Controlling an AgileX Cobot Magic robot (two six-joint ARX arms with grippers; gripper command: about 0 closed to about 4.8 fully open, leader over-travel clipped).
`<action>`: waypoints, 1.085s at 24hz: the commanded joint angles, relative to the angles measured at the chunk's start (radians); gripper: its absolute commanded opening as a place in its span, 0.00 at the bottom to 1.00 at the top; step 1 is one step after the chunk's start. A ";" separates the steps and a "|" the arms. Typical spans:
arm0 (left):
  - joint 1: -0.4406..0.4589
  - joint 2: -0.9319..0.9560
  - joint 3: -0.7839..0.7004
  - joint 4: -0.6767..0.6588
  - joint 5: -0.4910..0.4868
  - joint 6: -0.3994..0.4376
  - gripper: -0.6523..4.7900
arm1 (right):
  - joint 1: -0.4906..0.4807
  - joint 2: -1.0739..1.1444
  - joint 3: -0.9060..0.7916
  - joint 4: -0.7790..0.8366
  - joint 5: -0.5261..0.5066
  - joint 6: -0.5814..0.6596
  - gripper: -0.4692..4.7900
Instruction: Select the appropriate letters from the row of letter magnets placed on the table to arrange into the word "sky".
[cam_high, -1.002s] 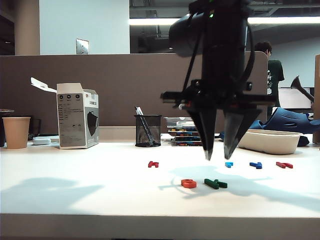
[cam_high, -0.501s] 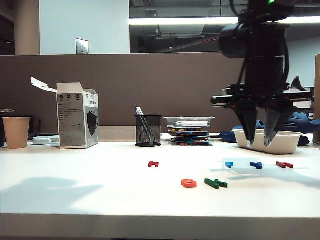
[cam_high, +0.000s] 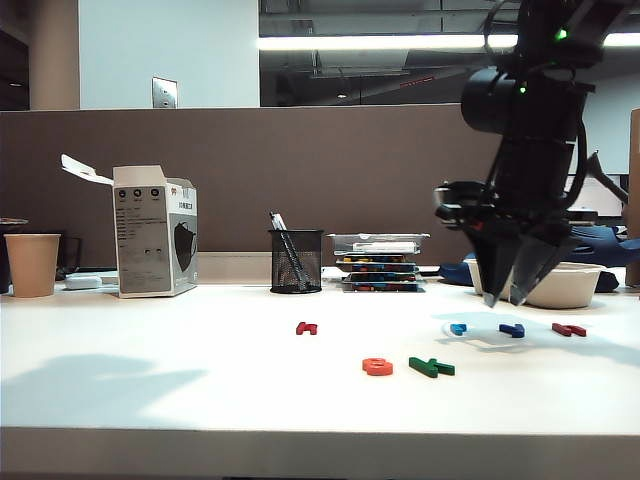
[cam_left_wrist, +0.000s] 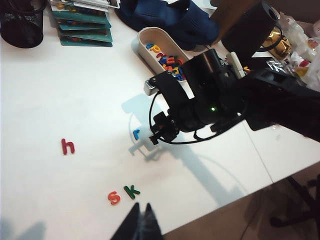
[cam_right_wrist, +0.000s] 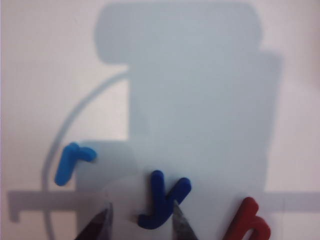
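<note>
The right tool (cam_high: 507, 298) hangs open above the dark blue letter (cam_high: 512, 330).

Right gripper (cam_high: 508, 297) hangs open above the table (cam_high: 200, 390), with clear air under its tips. Straight below, the dark blue y (cam_right_wrist: 164, 200) sits between the fingertips (cam_right_wrist: 102, 220). Tight either side though: light blue r (cam_right_wrist: 71, 162) just off one finger, a red letter (cam_right_wrist: 248, 222) just off the other. The white tray (cam_high: 580, 282) stands close behind it. Left gripper (cam_left_wrist: 141, 225) is well apart, so there's no crowding from that arm.
</note>
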 joint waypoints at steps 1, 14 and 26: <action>0.002 -0.003 0.004 0.009 -0.003 0.001 0.11 | -0.024 0.003 0.003 0.013 -0.034 -0.101 0.37; 0.002 -0.003 0.004 0.009 -0.003 0.001 0.11 | -0.028 0.008 0.003 0.031 -0.105 -0.259 0.37; 0.002 -0.003 0.004 0.009 -0.003 0.001 0.11 | -0.036 0.054 0.003 0.023 -0.098 -0.291 0.37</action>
